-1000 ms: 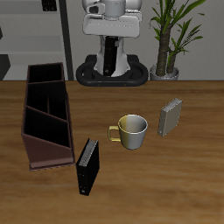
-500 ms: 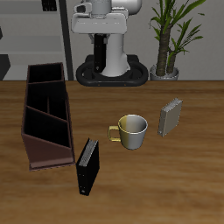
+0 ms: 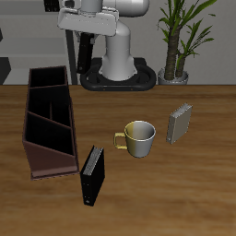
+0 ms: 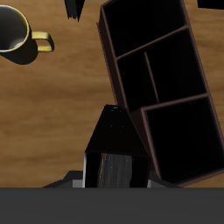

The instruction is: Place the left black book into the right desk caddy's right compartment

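Observation:
My gripper (image 3: 84, 33) is shut on the left black book (image 3: 81, 55), which hangs upright high above the table, just behind the far end of the right desk caddy (image 3: 35, 146). In the wrist view the held book (image 4: 115, 144) shows end-on beside the caddy (image 4: 131, 55) below it. The caddy's four sections are dark inside and look empty. I cannot tell which end section is the right compartment.
The other black book (image 3: 92, 175) lies near the table's front edge beside the caddy's near end. A metal mug (image 3: 139, 138) with a yellow handle stands mid-table, and a small grey book (image 3: 180, 122) stands beyond it. A potted plant (image 3: 176, 41) is at the back.
The arm has swung sideways from in front of the robot's base toward the caddy's side, carrying the black book with it. Nothing on the table has moved.

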Available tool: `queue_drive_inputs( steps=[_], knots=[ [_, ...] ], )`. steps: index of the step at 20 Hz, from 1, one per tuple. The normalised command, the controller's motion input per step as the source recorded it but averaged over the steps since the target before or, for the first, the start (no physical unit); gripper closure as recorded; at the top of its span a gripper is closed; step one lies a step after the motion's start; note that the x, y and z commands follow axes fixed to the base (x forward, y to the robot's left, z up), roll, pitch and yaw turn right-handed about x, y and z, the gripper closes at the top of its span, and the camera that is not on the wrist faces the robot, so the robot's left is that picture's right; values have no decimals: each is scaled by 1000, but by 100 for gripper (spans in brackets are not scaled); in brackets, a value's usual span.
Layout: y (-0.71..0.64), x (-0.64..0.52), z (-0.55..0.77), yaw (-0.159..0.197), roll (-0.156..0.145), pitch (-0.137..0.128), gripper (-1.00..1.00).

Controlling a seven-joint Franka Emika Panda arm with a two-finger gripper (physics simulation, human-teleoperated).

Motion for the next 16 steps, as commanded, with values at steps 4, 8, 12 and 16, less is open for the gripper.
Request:
queue_drive_inputs(
  steps=[4, 8, 12, 16],
  knots=[
    [-434, 53, -145, -9, -54, 30, 100],
    [-323, -120, -12, -19, -42, -7, 100],
    [-258, 3, -20, -44, -60, 10, 100],
    [-155, -136, 28, -53, -52, -33, 100]
  ],
)
